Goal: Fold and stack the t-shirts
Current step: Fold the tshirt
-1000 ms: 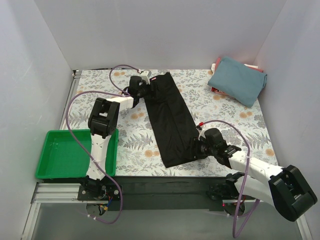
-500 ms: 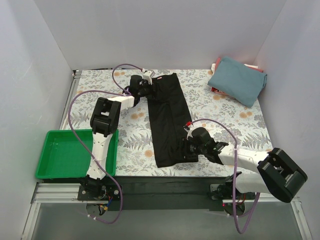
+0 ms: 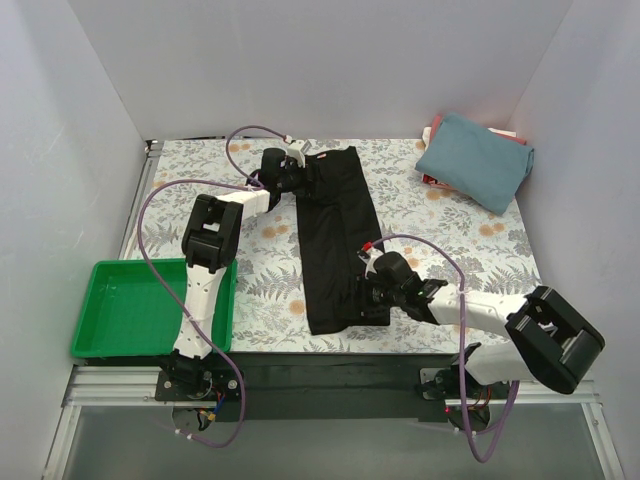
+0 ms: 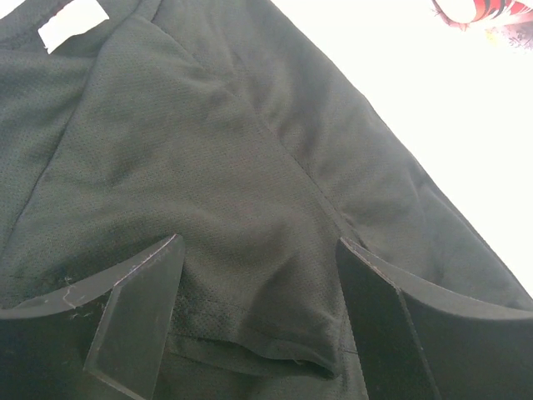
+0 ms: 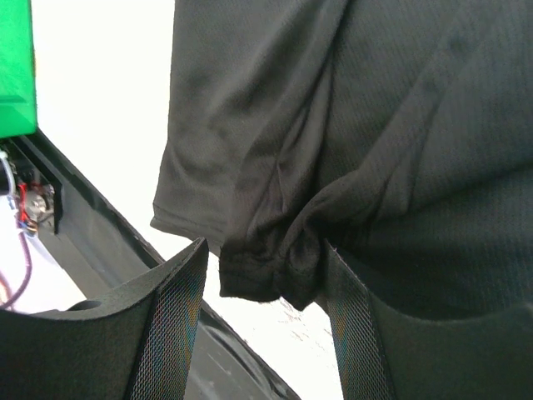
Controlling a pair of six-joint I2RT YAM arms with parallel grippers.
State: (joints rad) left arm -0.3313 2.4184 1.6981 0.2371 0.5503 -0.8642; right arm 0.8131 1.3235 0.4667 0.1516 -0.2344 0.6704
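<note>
The black t-shirt [image 3: 335,240] lies as a long narrow strip down the middle of the table, its pale neck label [image 4: 73,21] at the far end. My left gripper [image 3: 300,172] is open at the far end, its jaws on either side of a cloth fold [image 4: 260,250]. My right gripper [image 3: 362,295] is at the near end, open, with the bunched hem [image 5: 275,267] between its fingers. A folded teal-blue t-shirt [image 3: 475,160] lies at the back right on red/pink cloth [image 3: 432,180].
A green plastic tray [image 3: 135,305] stands at the near left, beside the left arm's base. The table's dark front rail [image 3: 320,365] runs just below the shirt's near end. Grey walls close in the left, back and right.
My right gripper has moved left along the near edge, taking the shirt's near end with it, so the strip now lies nearly straight. The far end shifted slightly right with my left gripper.
</note>
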